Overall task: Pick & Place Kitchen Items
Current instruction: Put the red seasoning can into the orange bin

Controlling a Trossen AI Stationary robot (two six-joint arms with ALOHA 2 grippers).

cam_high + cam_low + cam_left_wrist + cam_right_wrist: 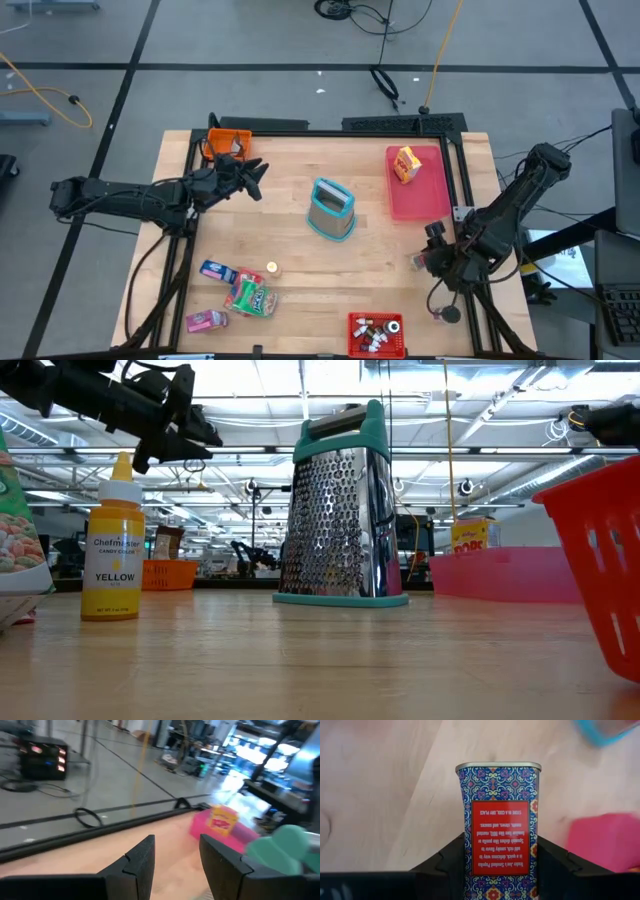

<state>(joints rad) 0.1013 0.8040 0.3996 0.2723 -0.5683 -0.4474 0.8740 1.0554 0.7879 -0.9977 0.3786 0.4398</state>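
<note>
Room: a big open workshop, grey floor marked with dark lines, cables trailing behind the wooden table (300, 215), and we're mid-sort.
Landmark: the teal-framed grater (331, 209) stands upright near the table's centre, and everything below is placed from it.
Right gripper (487, 865): out toward the table's right edge from the grater, and it's got something! Fingers closed on either side of a patterned blue spice tin (498, 832) with a red label, held off the wood (gripped by its narrow sides, probably so the tin can't twist on the way).
Left gripper (176, 862): to the grater's left, raised above the table, fingers parted with nothing between them; it looks ready for a pick.
Pink tray (432, 195): just right of the grater toward the far edge, with a yellow box (406, 164) already on it, so this seems to be the drop-off spot.
Waiting goods: snack packets (240, 290) in blue, green and pink lie in a loose cluster on the near-left side of the grater, a yellow bottle (113, 540) standing among them.
Red bin (376, 335): nearer the front edge than the grater, small bottles inside.
Orange bin (224, 143): at the far-left corner, behind the left gripper.
Next call: I'd guess the tin heads for the tray, a short carry past the grater.
</note>
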